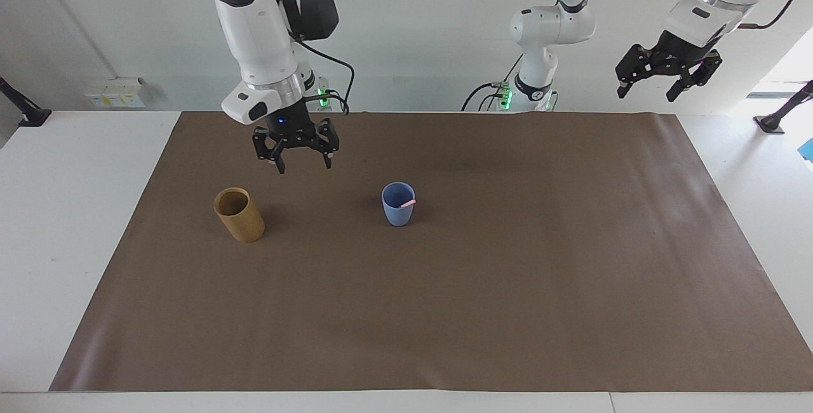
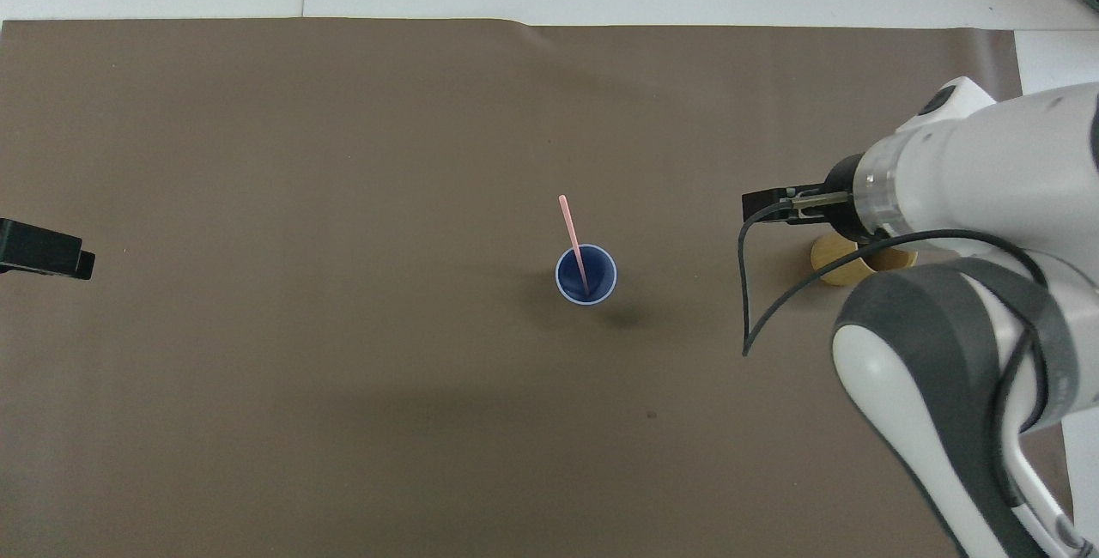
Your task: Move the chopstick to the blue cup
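Right gripper (image 1: 303, 162) up in the air, fingers (image 1: 280, 166) spread wide apart, holding nothing. Pointing down at the brown mat (image 1: 508, 286), over a bare bit of it between the tan wooden holder (image 1: 239, 214) and the blue cup (image 1: 398, 204), closer to the holder. Seen from overhead, right gripper (image 2: 764, 203) just beside the tan wooden holder (image 2: 837, 262), which is partly hidden under the arm.

Off to one side of the right gripper, toward the left arm's end of the table (image 1: 82, 209), the blue cup (image 2: 586, 275) standing upright on the mat, well apart from the gripper. Inside the cup, one pale pink chopstick (image 2: 573, 236), bottom end down in the cup, leaning on the rim, top end sticking out and tilted away from the robots. From the facing view, only a short pink piece of the chopstick (image 1: 408, 203) showing at the rim.

To the other side of the right gripper and a little lower, the tan wooden holder standing on the mat, mouth open at the top.

Far away from all that, left gripper (image 1: 668, 79) waiting high up past the mat's edge, at the left arm's end of the table, fingers spread open, nothing in it. Only a dark tip of the left gripper (image 2: 84, 263) showing overhead.
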You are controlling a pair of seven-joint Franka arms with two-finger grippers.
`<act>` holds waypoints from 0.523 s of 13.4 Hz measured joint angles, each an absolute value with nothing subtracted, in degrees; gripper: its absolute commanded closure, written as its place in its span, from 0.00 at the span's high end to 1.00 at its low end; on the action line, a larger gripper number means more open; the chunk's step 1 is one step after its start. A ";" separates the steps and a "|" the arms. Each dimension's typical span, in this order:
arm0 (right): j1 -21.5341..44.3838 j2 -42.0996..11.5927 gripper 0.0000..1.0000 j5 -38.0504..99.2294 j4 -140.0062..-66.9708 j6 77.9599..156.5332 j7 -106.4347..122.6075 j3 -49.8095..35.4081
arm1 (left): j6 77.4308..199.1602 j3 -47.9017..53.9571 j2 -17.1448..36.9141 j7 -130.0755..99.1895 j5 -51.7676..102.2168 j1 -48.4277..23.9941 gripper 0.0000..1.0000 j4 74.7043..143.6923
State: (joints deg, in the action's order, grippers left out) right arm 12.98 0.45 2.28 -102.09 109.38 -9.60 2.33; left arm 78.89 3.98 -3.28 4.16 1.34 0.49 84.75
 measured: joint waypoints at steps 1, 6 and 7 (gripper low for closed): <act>11.05 0.52 1.00 2.17 -100.15 105.37 -9.60 2.38 | 78.89 3.98 -3.28 4.16 1.34 0.49 1.00 84.75; 6.88 0.77 1.00 -0.99 -92.88 91.65 -9.60 2.46 | 78.89 3.98 -3.28 4.16 1.34 0.49 1.00 84.75; 6.41 0.77 1.00 -1.43 -92.53 90.64 -9.60 2.45 | 78.89 3.98 -3.28 4.16 1.34 0.49 1.00 84.75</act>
